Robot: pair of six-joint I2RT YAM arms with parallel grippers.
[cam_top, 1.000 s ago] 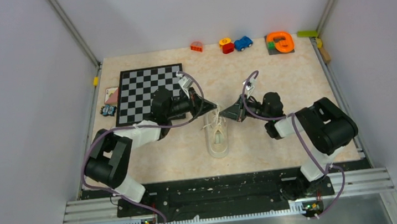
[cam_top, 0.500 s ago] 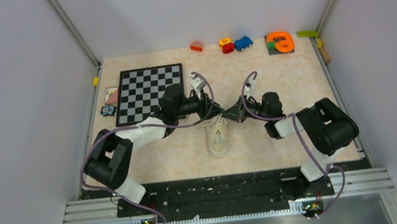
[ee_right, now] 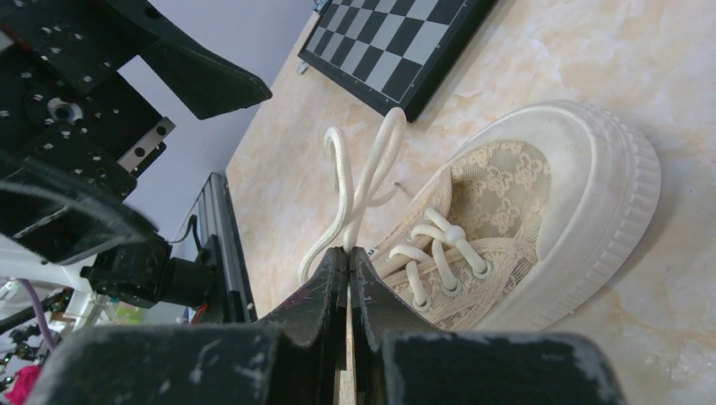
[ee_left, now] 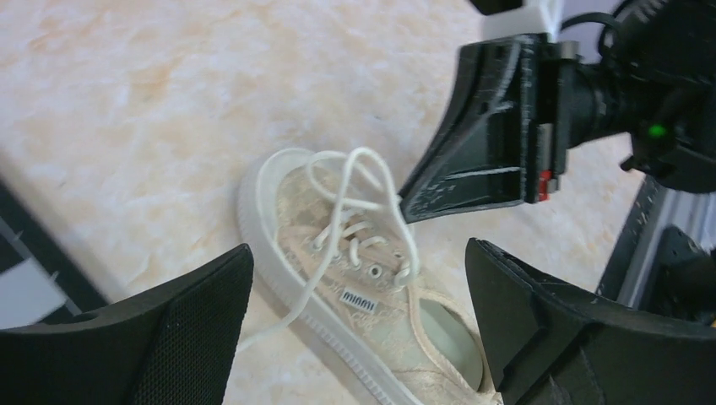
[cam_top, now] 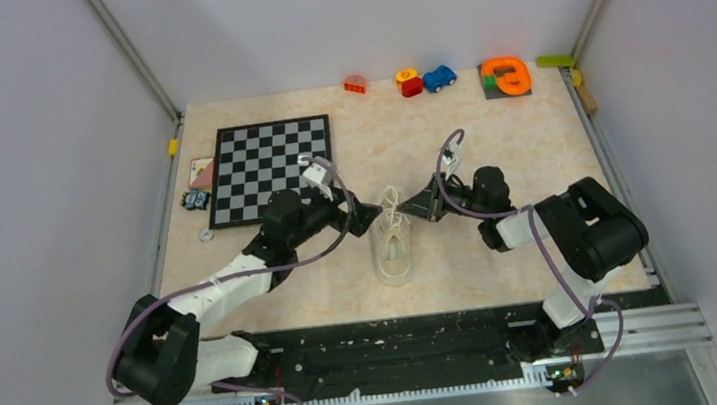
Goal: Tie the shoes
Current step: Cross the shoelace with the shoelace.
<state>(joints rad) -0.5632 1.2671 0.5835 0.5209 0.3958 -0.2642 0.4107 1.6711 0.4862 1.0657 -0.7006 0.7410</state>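
Note:
The shoe (cam_top: pixel 394 251), a cream low-top sneaker, lies mid-table with its toe pointing away from the arm bases. Its white laces (cam_top: pixel 393 202) rise in a loop over the toe end. My right gripper (cam_top: pixel 418 206) is shut on that lace loop; in the right wrist view the laces (ee_right: pixel 365 173) run straight into the pinched tips (ee_right: pixel 349 251) above the shoe (ee_right: pixel 540 202). My left gripper (cam_top: pixel 366 218) hangs open just left of the shoe. In the left wrist view its fingers (ee_left: pixel 169 337) stand wide apart over the shoe (ee_left: pixel 380 304), holding nothing, with the right gripper (ee_left: pixel 407 207) ahead.
A chessboard (cam_top: pixel 270 166) lies at the back left, with small toys (cam_top: pixel 196 187) beside its left edge. Along the far edge sit an orange brick (cam_top: pixel 355 84), a red and yellow toy (cam_top: pixel 409 81), a blue car (cam_top: pixel 439 78) and an orange ring (cam_top: pixel 505 76).
My left gripper has opened, let go of the lace, and drawn back a little to the left. The right gripper has stayed put, still pinching the loop.

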